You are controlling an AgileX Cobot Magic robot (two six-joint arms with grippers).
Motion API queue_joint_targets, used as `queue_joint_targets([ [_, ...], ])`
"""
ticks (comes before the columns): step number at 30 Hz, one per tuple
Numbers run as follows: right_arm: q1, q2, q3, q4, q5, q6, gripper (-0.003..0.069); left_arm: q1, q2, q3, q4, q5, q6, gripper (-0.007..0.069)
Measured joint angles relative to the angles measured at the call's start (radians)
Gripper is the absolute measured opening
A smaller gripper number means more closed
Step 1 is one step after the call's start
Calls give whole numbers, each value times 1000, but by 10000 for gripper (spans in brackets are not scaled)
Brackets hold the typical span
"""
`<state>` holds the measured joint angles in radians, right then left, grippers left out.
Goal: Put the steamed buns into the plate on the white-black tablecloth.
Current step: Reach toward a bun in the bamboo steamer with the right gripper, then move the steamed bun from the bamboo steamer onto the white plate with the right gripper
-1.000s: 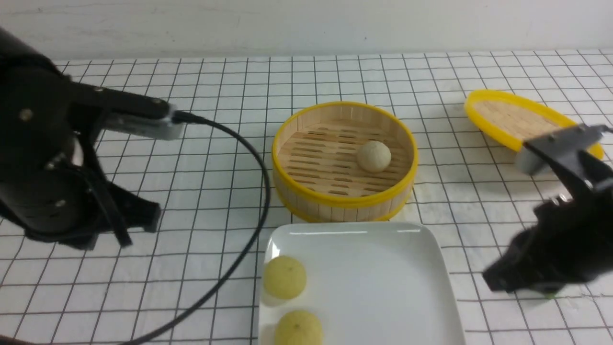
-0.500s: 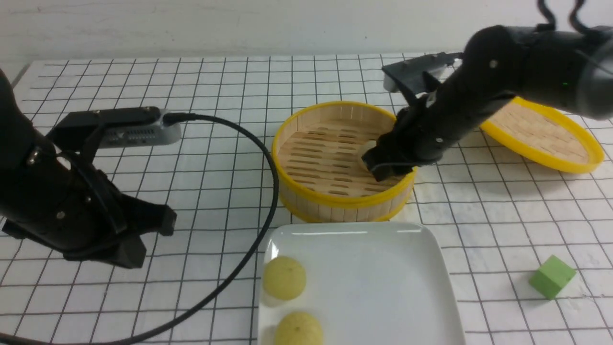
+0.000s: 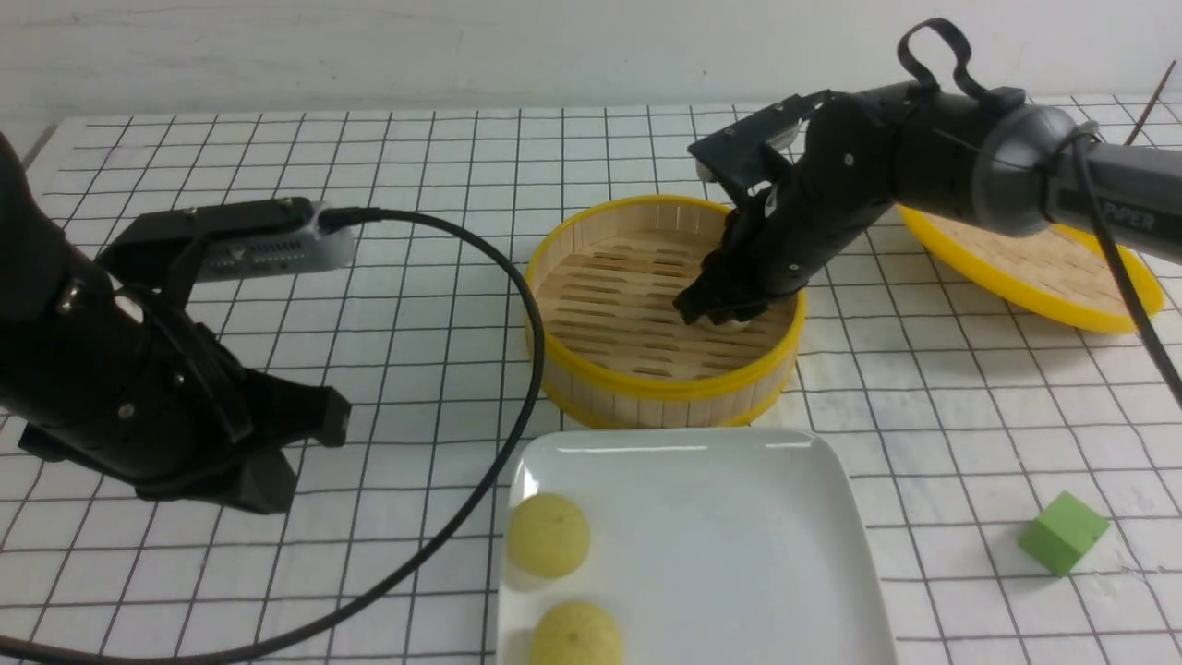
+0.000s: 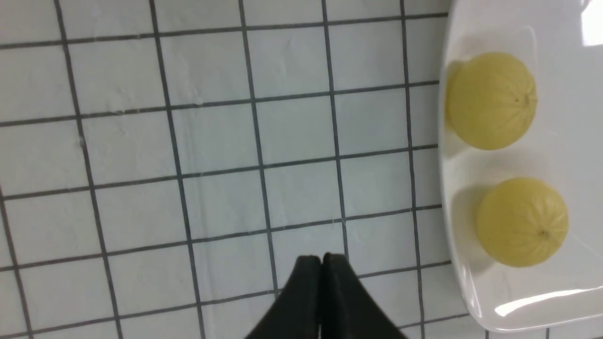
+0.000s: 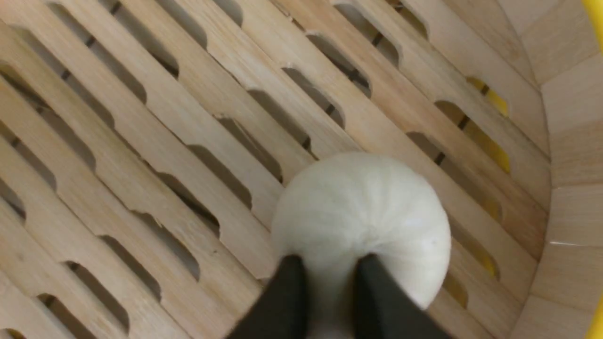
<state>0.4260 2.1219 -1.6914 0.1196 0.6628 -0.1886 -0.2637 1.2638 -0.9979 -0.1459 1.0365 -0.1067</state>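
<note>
right gripper (image 5: 325,270) moved from right of the plate (image 3: 702,517) into the steamer (image 3: 665,388), now pinched narrowly on the last bun (image 5: 362,212), not yet lifted | two buns (image 3: 548,534) already plated | left gripper (image 4: 321,263) closed, empty, over cloth (image 4: 141,141) | one transfer judged left

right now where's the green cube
In the front view the green cube sits on the checked cloth, near right, right of the white plate.

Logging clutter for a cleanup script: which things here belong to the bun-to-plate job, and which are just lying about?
Job: beige bun, far yellow bun, near yellow bun, plate, tablecloth, steamer holding the beige bun, right gripper.
Lying about: green cube, steamer lid.
</note>
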Motion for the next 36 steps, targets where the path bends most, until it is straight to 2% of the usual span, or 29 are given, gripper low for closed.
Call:
queue_joint_targets([
  [2,0,-11,0,-2,8,0,20,0,0,0,13,0,0,25],
  [6,0,-69,1,-6,72,0,18,0,0,0,50,5,0,30],
  [11,0,-308,1,49,315,0,18,0,0,0,97,15,0,34],
  [13,0,-366,7,83,414,0,18,0,0,0,99,15,0,34],
  [14,0,-448,33,148,506,0,18,0,0,0,100,15,0,35],
  [18,0,-569,169,303,568,-55,18,0,1,0,101,16,0,35],
  [21,0,-609,301,376,562,-109,18,0,1,0,101,16,0,36],
  [23,0,-618,428,428,494,-161,22,0,1,0,101,16,0,36],
  [28,0,-575,629,465,326,-303,60,0,1,1,101,-6,0,36],
  [31,0,-541,667,501,250,-360,120,0,3,1,99,-21,0,40],
  [34,1,-514,668,527,181,-384,218,0,4,1,98,-23,0,44],
  [35,1,-511,668,527,177,-386,226,0,4,1,98,-23,0,44],
  [36,3,-503,668,527,170,-387,276,0,4,1,98,-23,0,46],
])
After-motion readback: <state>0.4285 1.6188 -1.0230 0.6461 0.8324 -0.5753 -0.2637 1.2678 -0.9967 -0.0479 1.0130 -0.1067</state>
